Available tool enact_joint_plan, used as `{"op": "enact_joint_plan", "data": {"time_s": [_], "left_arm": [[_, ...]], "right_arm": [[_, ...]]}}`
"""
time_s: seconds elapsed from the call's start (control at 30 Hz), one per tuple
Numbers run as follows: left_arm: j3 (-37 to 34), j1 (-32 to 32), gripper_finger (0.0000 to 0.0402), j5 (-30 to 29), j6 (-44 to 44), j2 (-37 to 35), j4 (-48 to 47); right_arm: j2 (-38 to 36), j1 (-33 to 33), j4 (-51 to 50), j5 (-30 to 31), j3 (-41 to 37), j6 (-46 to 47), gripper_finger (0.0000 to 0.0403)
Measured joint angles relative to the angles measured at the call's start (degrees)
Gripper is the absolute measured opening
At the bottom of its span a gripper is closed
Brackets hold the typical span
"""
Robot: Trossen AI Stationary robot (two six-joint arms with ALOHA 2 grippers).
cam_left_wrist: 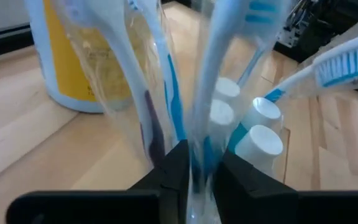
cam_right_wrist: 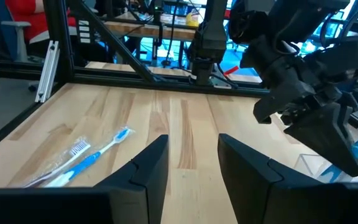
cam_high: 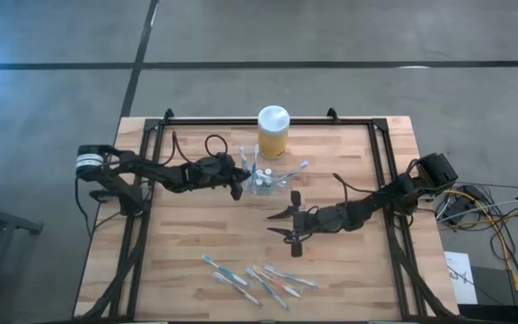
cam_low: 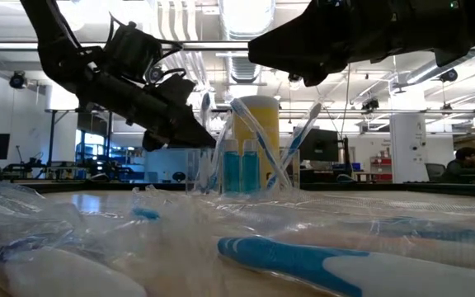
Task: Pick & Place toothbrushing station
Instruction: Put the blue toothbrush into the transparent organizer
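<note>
Step in hand, as I judge it: placing a toothbrush into the toothbrushing station (cam_high: 263,176), near the end of that placement.

Left gripper (cam_high: 238,181) is at the station's rim, on the side away from the right arm. In the left wrist view the jaws stand close together with a wrapped toothbrush handle (cam_left_wrist: 199,124) running up between them; a narrow gap shows on either side of the wrapper, so whether they pinch it or have just let go I cannot tell. The handle's lower end already sits inside the clear cup.

Station contents ahead of the left jaws: several blue-and-white toothbrushes leaning outward, white-capped tubes (cam_left_wrist: 258,142) standing at the bottom. The yellow jar (cam_high: 272,131) stands just behind the station, on the far side from the jaws.

Right gripper (cam_high: 293,223) hovers over bare worktop (cam_high: 196,225), jaws released and grasping nothing. The station lies ahead of it and off to one side; the loose toothbrushes (cam_high: 257,280) lie on the worktop near the front edge, well apart from the station.

Next move, judgement only: left jaws should release fully and back straight away from the cup without dragging the handle or tipping the light holder. Right arm is then best placed for the next loose brush.

Risk: the wrapper clinging to a jaw on withdrawal.
</note>
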Motion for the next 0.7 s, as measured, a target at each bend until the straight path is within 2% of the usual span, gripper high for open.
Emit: {"op": "enact_joint_plan", "data": {"time_s": [0.4,0.57,0.7], "left_arm": [[0.0,0.0,0.0176,2.4,0.9,-3.0,-2.1],[0.0,-0.2,0.0209,3.6,2.0,-9.0,-9.3],[-0.3,-1.2,0.0218,6.7,7.1,-16.5,-16.6]], "right_arm": [[0.0,0.0,-1.4,0.0,0.0,0.6,0.0130],[0.0,0.0,-2.1,0.0,0.0,1.2,0.0130],[-0.1,0.3,-2.8,0.0,0.0,3.4,0.0132]]}}
